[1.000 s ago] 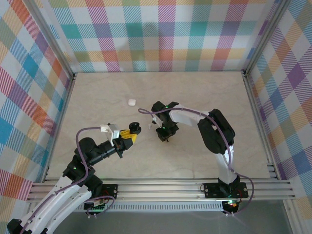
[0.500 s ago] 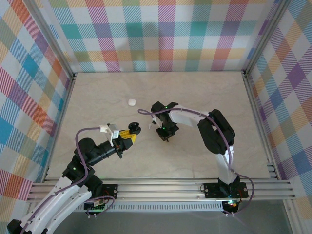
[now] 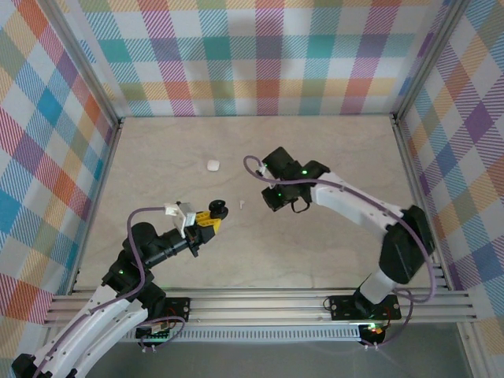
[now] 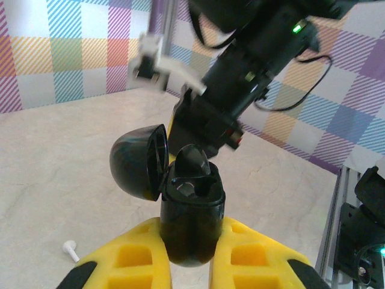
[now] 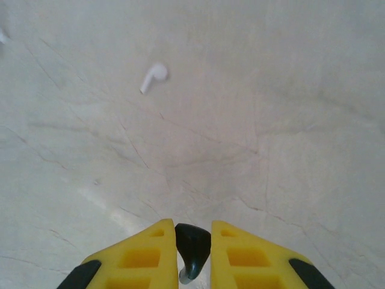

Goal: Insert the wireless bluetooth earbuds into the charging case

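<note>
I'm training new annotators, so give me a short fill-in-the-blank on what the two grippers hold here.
The left gripper is shut on the black oval charging case, whose lid stands ____.
The right gripper pinches a tiny glossy earbud coloured ____.
The loose stemmed earbud on the beige marbled table is ____.
Missing: open; black; white.

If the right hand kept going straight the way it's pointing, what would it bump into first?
Probably the bare table: the black earbud gripped in the right hand would touch first. The white earbud lies left of that line.
</note>
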